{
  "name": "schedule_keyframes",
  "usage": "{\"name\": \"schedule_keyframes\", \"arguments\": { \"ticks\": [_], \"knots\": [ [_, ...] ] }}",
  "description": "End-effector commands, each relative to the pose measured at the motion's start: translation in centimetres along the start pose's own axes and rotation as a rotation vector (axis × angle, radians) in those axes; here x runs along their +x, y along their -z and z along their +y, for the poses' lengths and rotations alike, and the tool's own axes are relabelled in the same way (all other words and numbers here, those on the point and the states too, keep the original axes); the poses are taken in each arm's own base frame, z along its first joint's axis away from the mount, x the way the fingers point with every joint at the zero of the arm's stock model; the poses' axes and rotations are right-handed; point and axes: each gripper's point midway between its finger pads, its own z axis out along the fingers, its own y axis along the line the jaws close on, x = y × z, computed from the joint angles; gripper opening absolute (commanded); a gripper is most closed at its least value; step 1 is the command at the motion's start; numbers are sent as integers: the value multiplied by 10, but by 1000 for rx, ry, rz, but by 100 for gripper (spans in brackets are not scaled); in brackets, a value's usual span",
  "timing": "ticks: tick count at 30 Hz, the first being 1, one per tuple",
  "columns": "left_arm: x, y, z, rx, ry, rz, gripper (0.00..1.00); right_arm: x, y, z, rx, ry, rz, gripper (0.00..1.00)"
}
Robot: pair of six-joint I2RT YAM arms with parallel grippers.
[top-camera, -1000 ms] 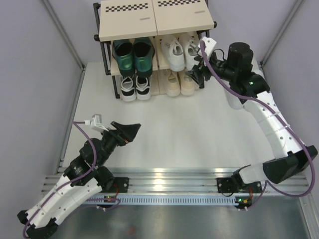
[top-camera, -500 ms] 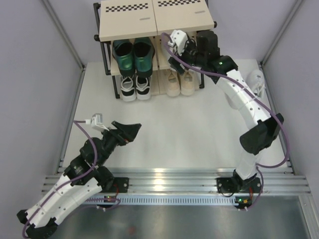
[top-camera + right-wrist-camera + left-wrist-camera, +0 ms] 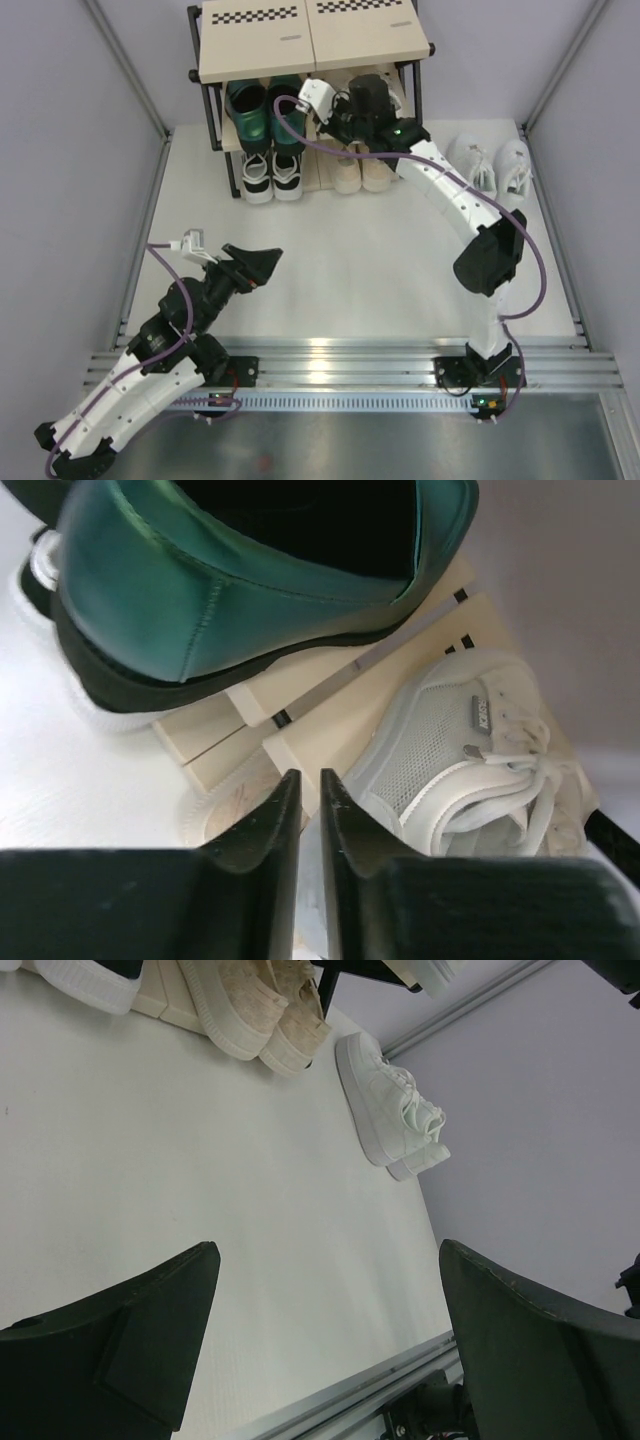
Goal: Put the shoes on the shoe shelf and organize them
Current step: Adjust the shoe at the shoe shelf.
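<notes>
Tidying the shoe shelf's middle tier, I'd say: the right claw, pinched nearly together on nothing, sits between the green heeled shoe and a white sneaker. The left claw gapes wide, idle. Next comes the white pair on the desk, off to the right claw's right. Whether it touches anything, I can't quite tell.

The shoe shelf has light beige boards with black-and-white checkered strips and a black frame. The heeled shoes are glossy dark green with black soles. Near them are the black-and-white sneakers and the beige sneakers. The mesh sneaker is white, like the white pair on the white bench. The left tool and right tool are black, the arms white with black joints.
</notes>
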Motion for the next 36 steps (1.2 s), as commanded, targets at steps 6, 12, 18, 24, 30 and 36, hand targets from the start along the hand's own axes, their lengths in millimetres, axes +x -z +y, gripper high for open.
{"name": "schedule_keyframes", "arguments": {
  "ticks": [6,12,18,24,30,36],
  "knots": [
    [-2,2,0,7,9,-10,96,-28,-25,-36,278,-14,-32,1],
    [-3,5,1,6,16,-15,96,-25,-39,-37,355,-76,-26,3],
    [-3,7,1,10,22,-18,96,-7,-52,-33,386,-118,17,3],
    [-2,7,2,10,23,-14,96,5,-52,-39,417,-129,49,3],
    [-2,7,2,11,22,-14,96,19,-44,-56,457,-148,75,1],
    [-1,6,2,6,26,-11,96,23,-36,-63,459,-150,79,1]
  ]
}}
